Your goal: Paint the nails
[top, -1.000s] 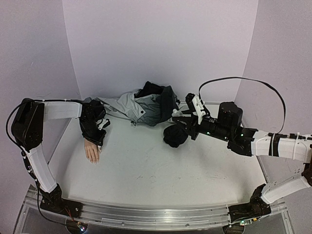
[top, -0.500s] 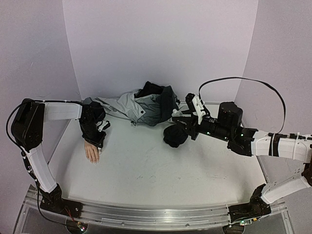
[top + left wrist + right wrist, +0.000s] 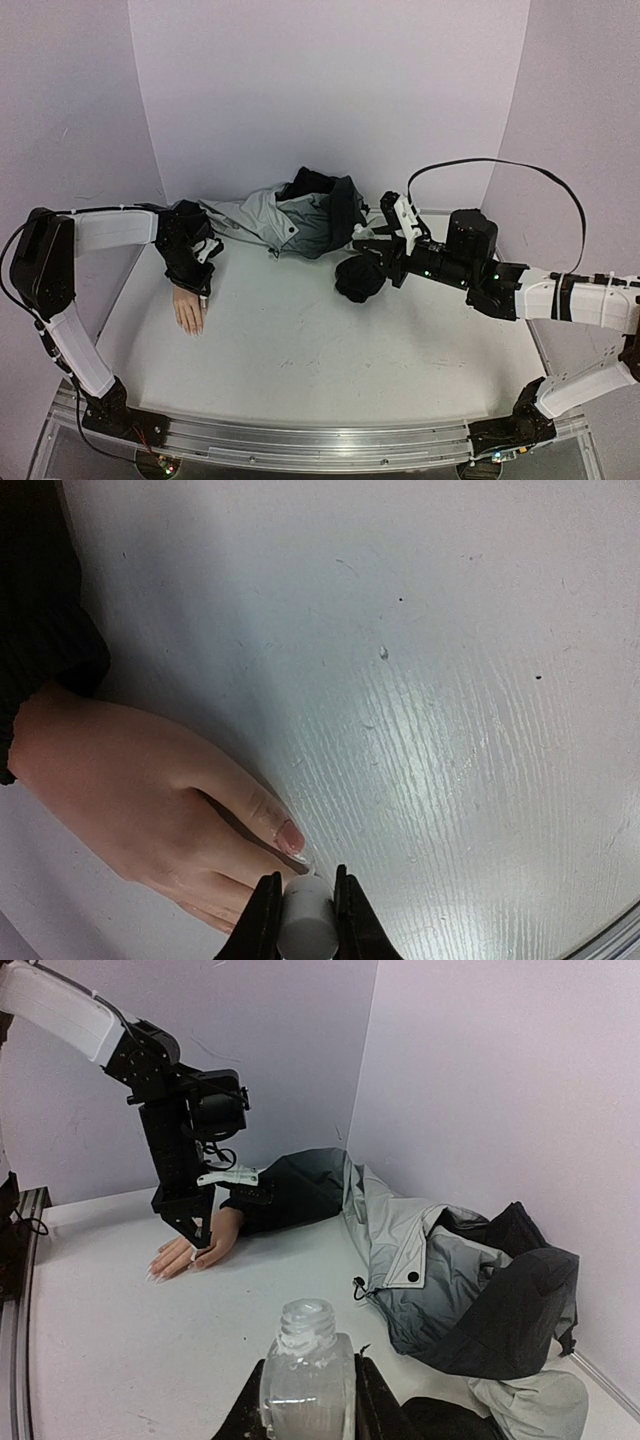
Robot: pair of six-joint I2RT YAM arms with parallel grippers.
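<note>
Claw work first: the left claw (image 3: pixel 303 905) is closed nearly all the way, its two dark fingers (image 3: pixel 262 920) pinching a small white cylinder (image 3: pixel 307 925) between them. It stands directly over the mannequin hand (image 3: pixel 150 810), which lies palm down on the white bench (image 3: pixel 450 680). In the left wrist view the cylinder's end sits just beside the hand's thumb tip; whether it touches cannot be told. The nails are at the tips of that hand's fingers, and the thumbnail (image 3: pixel 290 837) shows a pinkish tint with a glossy edge. A black cuff (image 3: pixel 40 630) covers the hand's wrist and runs into the grey-black jacket (image 3: pixel 290 220), heaped behind the hand against the back wall. The right claw (image 3: pixel 305 1400) hangs well apart from the hand, on the far side of the jacket from it. Its fingers are clamped on the sides of a small clear glass bottle (image 3: pixel 305 1360), held upright with its threaded neck uncapped. A dark bunch of cloth (image 3: pixel 360 278) lies just under that claw.
</note>
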